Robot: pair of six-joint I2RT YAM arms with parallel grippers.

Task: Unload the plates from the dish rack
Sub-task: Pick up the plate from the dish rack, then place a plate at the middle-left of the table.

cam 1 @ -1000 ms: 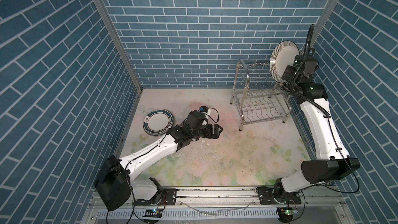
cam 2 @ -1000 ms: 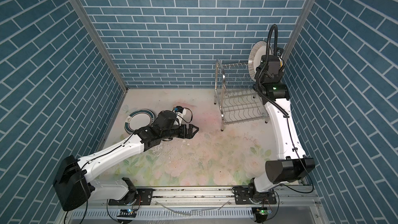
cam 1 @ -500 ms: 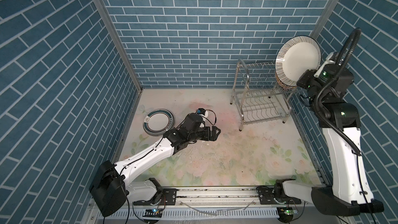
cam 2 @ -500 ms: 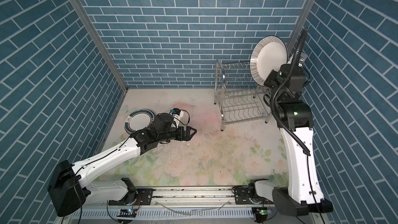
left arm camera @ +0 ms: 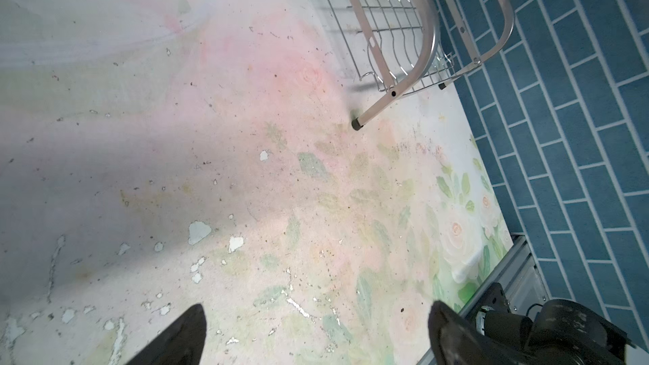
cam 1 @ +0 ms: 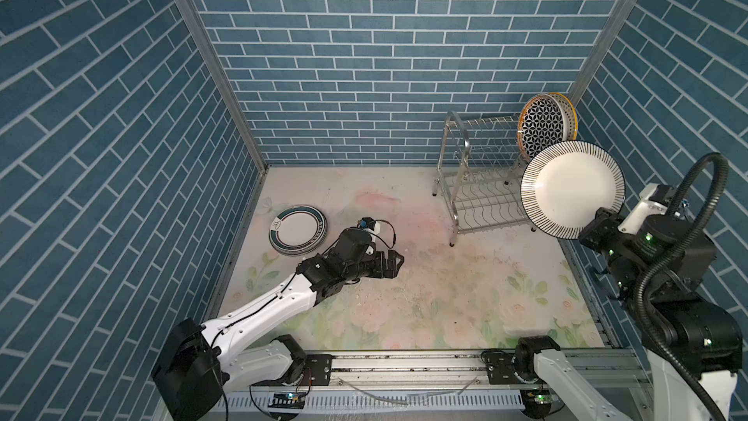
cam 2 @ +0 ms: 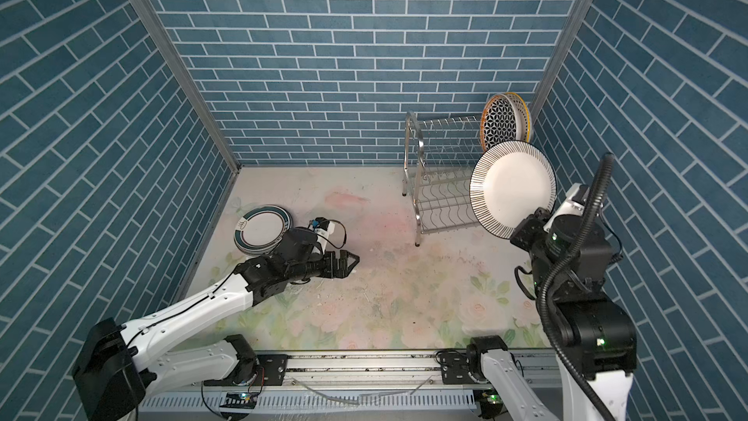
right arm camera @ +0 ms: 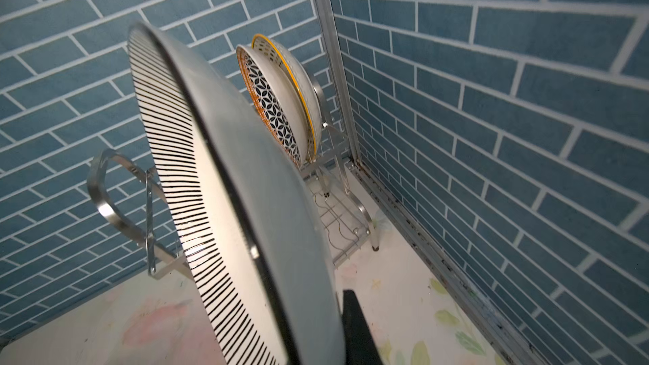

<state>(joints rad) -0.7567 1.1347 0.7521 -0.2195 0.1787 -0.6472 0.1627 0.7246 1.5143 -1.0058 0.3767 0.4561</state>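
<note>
Two glossy round dishes, a black-lattice plate [cam 1: 540, 129] and a yellow-rimmed plate [right arm camera: 302, 79], stand on edge in the top tier of the shiny wire dish rack [cam 1: 485, 212], far right. Just nearer, the right pincer [cam 1: 597, 221] clamps a stripe-rimmed plate [cam 1: 572, 190] aloft. The left pincer [cam 1: 394, 263] gapes above the scuffed floral desk [cam 1: 425, 285], beside stacked teal-banded plates [cam 1: 297, 229], with blue brick walls [cam 1: 364, 54] all around.
</note>
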